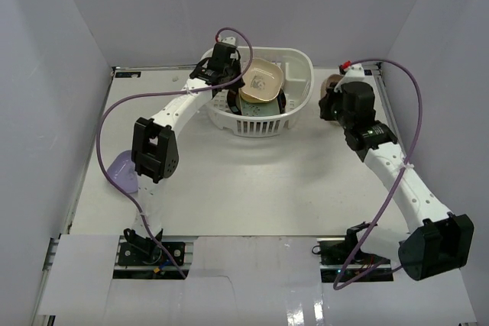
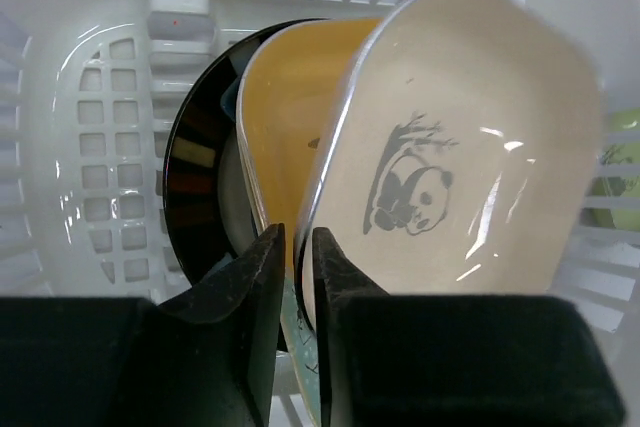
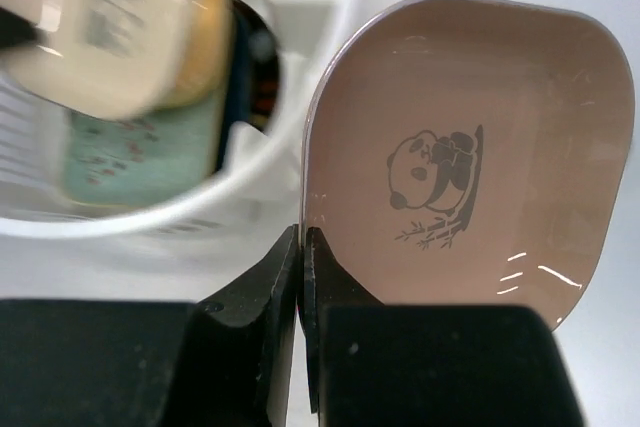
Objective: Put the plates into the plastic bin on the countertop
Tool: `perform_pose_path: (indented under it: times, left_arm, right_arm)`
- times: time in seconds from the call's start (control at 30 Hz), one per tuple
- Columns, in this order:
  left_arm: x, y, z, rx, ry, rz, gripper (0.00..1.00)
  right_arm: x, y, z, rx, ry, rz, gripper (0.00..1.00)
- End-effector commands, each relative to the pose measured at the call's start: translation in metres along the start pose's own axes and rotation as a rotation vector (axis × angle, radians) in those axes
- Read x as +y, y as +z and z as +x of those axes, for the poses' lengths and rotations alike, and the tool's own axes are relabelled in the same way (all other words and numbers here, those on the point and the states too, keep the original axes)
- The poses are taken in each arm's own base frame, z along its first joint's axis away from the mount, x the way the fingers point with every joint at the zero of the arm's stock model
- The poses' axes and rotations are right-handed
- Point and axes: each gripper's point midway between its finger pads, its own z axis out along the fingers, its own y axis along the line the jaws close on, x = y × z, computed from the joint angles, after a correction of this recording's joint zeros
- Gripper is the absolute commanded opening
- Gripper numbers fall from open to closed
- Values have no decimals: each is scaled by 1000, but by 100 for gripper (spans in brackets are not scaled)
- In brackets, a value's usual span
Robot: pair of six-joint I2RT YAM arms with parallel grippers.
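Observation:
The white lattice plastic bin [image 1: 299,74] stands at the far middle of the countertop [image 1: 252,181]. In it, on edge, are a black-rimmed plate [image 2: 195,167], a yellow plate [image 2: 285,107], a teal dish [image 2: 300,347] and a cream panda plate [image 2: 470,147]. My left gripper [image 2: 298,237] is inside the bin, its jaws narrowly open with the cream plate's rim between them. My right gripper [image 3: 302,237] is shut on the rim of a tan panda plate [image 3: 470,167], held just right of the bin [image 3: 300,147]. A lavender plate [image 1: 122,169] lies at the left.
White panels wall the table on the left, back and right. The left arm [image 1: 157,146] arches over the lavender plate. A pale green thing [image 2: 618,162] shows through the slats at the right, outside the bin.

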Motion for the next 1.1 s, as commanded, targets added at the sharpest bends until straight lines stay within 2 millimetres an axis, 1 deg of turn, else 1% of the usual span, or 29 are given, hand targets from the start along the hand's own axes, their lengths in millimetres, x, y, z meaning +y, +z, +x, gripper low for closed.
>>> perform_pose_path:
  times: [0.0, 0.03, 0.07, 0.1, 0.13, 0.17, 0.2, 0.23, 0.27, 0.3, 0.33, 0.4, 0.43, 0.47, 0.5, 0.53, 0.57, 0.63, 0.67, 0.7, 0.73, 0.77, 0.8, 0.83, 0.87, 0.9, 0.97, 1.0, 1.07]
  left_arm:
    - [-3, -21, -39, -102, 24, -34, 30]
    - [-3, -21, -39, -102, 28, -35, 41]
    - [-2, -22, -41, -108, 29, -38, 48]
    - [-2, -24, -42, -112, 29, -39, 56]
    - [-2, -27, -44, -116, 30, -41, 60]
    - [-1, -29, -46, -123, 30, -43, 64]
    - [-2, -43, -59, -154, 24, -43, 68]
    - [0, -51, -63, -166, 18, -44, 71]
    - [3, -62, -74, -196, 6, -42, 74]
    - [-1, -91, -94, -251, -10, -19, 75]
    - [5, -99, -92, -256, -18, -22, 76]
    - [16, -122, -96, -284, -44, -31, 77]
    - [25, -145, -91, -303, -53, -45, 77]
    - [34, -154, -84, -304, -65, -57, 77]
    - [43, -163, -77, -306, -73, -71, 77]
    - [50, -192, -80, -351, -85, -74, 77]
    - [69, -184, -43, -279, -86, -116, 77]
    - [94, -193, -10, -223, -103, -164, 76]
    - [110, -201, 20, -176, -113, -196, 76]
    - [121, -205, 37, -144, -138, -223, 74]
    - [142, -212, 55, -102, -166, -285, 73]
    - [150, -224, 64, -104, -187, -307, 72]
    - [164, -225, 90, -55, -220, -349, 72]
    - [177, -232, 105, -20, -242, -402, 71]
    - [188, -241, 111, -28, -252, -454, 71]
    - [198, -245, 130, 19, -265, -506, 71]
    - [214, -253, 143, 30, -276, -595, 74]
    - [220, -255, 153, 51, -281, -623, 75]
    - [230, -257, 165, 70, -306, -664, 78]
  right_arm:
    - [47, -3, -65, -147, -81, -107, 8]
    - [55, 0, -72, -152, -92, -124, 8]
    - [73, 8, -86, -157, -111, -164, 8]
    - [81, 12, -91, -157, -123, -178, 8]
    - [90, 16, -97, -167, -135, -194, 8]
    - [102, 30, -92, -145, -160, -223, 8]
    - [114, 31, -109, -174, -163, -251, 8]
    - [121, 36, -113, -177, -170, -266, 8]
    - [131, 53, -103, -142, -182, -291, 8]
    - [141, 56, -116, -164, -187, -313, 8]
    - [148, 78, -103, -123, -198, -325, 8]
    - [171, 92, -90, -71, -232, -403, 8]
    - [183, 109, -90, -58, -250, -420, 8]
    - [197, 114, -85, -43, -275, -438, 8]
    - [201, 122, -75, -8, -311, -437, 8]
    - [217, 135, -71, 3, -329, -452, 8]
    - [223, 140, -66, 20, -337, -455, 8]
    - [230, 157, -49, 60, -395, -442, 8]
    - [232, 161, -43, 73, -409, -438, 8]
    - [233, 164, -34, 91, -420, -437, 8]
    - [229, 170, -29, 98, -432, -397, 9]
    - [225, 173, -20, 117, -435, -389, 9]
    - [225, 174, -15, 125, -436, -387, 9]
    - [227, 174, -12, 123, -432, -390, 11]
    - [227, 175, -6, 136, -434, -389, 14]
    - [230, 173, -4, 139, -432, -400, 23]
    - [235, 168, -3, 140, -432, -421, 40]
    - [238, 165, -4, 136, -432, -434, 54]
    - [244, 151, -20, 92, -419, -455, 63]
